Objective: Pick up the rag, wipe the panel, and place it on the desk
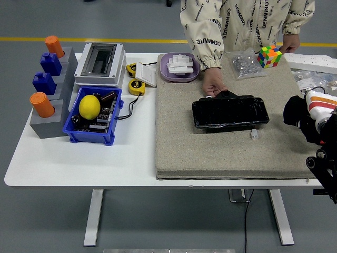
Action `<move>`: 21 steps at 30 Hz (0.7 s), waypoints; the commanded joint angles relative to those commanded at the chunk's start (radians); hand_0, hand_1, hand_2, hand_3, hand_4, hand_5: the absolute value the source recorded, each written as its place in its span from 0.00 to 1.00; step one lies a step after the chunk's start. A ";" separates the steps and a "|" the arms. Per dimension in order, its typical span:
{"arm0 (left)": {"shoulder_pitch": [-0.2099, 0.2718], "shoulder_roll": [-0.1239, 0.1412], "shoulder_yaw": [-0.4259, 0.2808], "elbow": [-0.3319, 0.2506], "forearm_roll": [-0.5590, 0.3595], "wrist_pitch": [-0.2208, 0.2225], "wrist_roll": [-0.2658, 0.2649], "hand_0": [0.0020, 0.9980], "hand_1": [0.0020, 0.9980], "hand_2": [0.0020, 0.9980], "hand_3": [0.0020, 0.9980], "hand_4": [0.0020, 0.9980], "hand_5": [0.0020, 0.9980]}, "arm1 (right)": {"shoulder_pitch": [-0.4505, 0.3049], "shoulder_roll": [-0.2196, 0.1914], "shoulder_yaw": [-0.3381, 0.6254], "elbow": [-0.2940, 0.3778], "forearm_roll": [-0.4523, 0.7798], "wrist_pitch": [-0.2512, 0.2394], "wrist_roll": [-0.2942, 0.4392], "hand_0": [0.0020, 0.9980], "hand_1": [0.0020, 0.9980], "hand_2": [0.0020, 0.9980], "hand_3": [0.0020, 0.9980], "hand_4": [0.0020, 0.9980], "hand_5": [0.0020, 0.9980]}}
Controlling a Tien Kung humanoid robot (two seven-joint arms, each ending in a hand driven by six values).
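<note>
A black glossy panel point(229, 112) lies on the grey felt mat point(210, 150) in the middle of the table. A person's hand point(213, 84) rests against the panel's far left edge. My right hand point(295, 113) is at the mat's right edge, about a hand's width right of the panel. Its black fingers are curled in front of its white wrist casing with orange stripes point(320, 101). Whether a rag is inside the fist is hidden. My left arm is out of the picture.
A small white connector point(254, 134) lies just in front of the panel. At the back are a colour cube point(269, 56) under the person's other hand, a bag of metal parts point(245, 64) and a purple bowl point(180, 67). A blue bin point(108, 138) with a lemon point(89, 106) stands left.
</note>
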 joint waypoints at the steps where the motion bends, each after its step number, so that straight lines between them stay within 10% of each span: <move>1: 0.000 0.000 -0.001 -0.001 0.000 0.000 0.000 0.60 0.64 0.64 0.56 0.63 0.44 | 0.000 0.000 0.001 0.001 0.002 0.002 0.000 0.24 0.31 0.37 0.37 0.89 0.02; 21: -0.001 0.000 -0.006 0.000 0.001 0.000 0.000 0.60 0.64 0.64 0.56 0.63 0.44 | 0.001 -0.007 0.022 0.058 -0.010 0.052 -0.050 0.24 0.31 0.37 0.37 0.89 0.01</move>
